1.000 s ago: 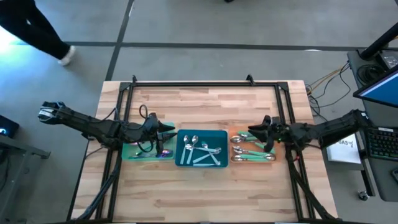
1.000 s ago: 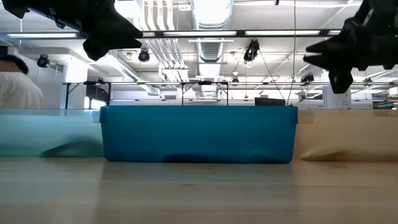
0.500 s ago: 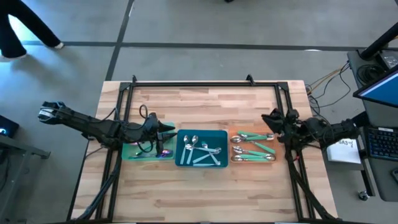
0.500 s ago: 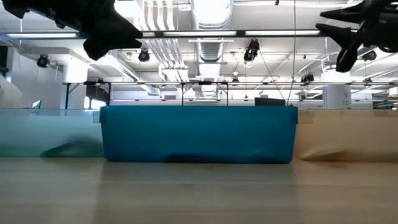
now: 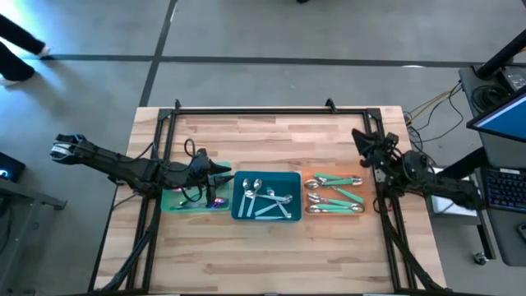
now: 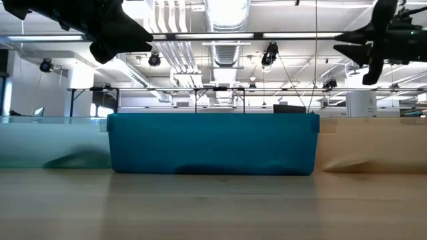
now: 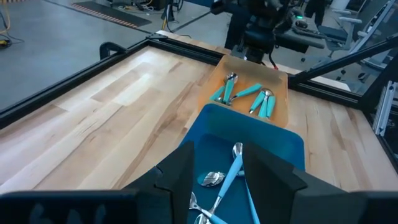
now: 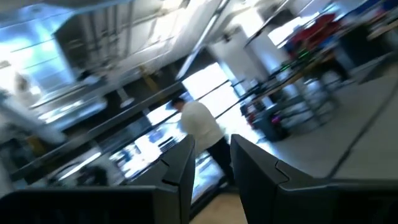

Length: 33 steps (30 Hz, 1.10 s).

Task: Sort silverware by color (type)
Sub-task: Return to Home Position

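Note:
The silverware lies in three trays set in a row. A purple-pink spoon (image 5: 218, 201) lies in the green tray (image 5: 177, 201). Light-blue-handled spoons (image 5: 265, 197) lie in the blue tray (image 5: 242, 212). Teal-handled spoons (image 5: 333, 191) lie in the orange tray (image 5: 358, 210). My left gripper (image 5: 226, 171) hangs open above the seam between the green and blue trays, nothing between its fingers (image 7: 186, 168). My right gripper (image 5: 356, 136) is open and holds nothing. It is raised near the table's right edge, beyond the orange tray, and tipped upward into the room (image 8: 211, 155).
A black frame (image 5: 255, 111) runs around the work area, with rails along both sides. Bare wood lies on the far and near sides of the trays. A person's legs (image 5: 16, 57) cross the floor at the far left. A person in a white top (image 8: 202, 127) stands in the room.
My right gripper has drawn back from above the orange tray toward the table's right and far edges. It has risen and tipped from level to pointing upward. The person on the floor has walked on.

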Tool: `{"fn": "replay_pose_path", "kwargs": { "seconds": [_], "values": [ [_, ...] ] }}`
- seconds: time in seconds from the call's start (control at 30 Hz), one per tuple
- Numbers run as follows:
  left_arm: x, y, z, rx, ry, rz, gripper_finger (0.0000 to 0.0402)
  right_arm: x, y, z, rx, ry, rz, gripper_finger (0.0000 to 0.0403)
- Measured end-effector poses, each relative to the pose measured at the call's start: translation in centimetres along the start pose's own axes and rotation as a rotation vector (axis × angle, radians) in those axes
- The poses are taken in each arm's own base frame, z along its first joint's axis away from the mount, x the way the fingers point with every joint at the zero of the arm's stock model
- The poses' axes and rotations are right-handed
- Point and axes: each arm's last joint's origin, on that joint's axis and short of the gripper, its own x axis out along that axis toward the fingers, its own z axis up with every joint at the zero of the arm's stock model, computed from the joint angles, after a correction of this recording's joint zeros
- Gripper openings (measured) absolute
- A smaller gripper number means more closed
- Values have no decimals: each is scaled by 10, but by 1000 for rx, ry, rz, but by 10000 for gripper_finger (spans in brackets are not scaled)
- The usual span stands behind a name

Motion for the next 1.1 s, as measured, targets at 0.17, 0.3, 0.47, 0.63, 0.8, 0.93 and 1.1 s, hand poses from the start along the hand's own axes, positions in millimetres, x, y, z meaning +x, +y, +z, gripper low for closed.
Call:
{"fn": "replay_pose_path", "kwargs": {
  "seconds": [0.17, 0.3, 0.47, 0.63, 0.8, 0.93, 1.1],
  "values": [
    [0, 0, 0, 8, 0, 0, 120, 3, -14, 9, -68, -104, -144, 93],
    [0, 0, 0, 8, -1, 1, 120, 4, -24, 15, -115, -175, -244, 93],
    [0, 0, 0, 59, -5, 8, 120, 4, -29, 19, -145, -211, -306, 93],
    [0, 0, 1, 101, -10, 16, 120, 5, -31, 17, -152, -198, -323, 93],
    [1, 0, 0, 157, -5, 18, 120, 6, -32, 16, -155, -184, -331, 93],
    [5, -1, -4, 180, 15, 23, 120, 6, -32, 16, -156, -182, -332, 93],
    [13, -2, -12, 193, 67, 37, 120, 6, -32, 16, -156, -182, -332, 93]
  ]
}}
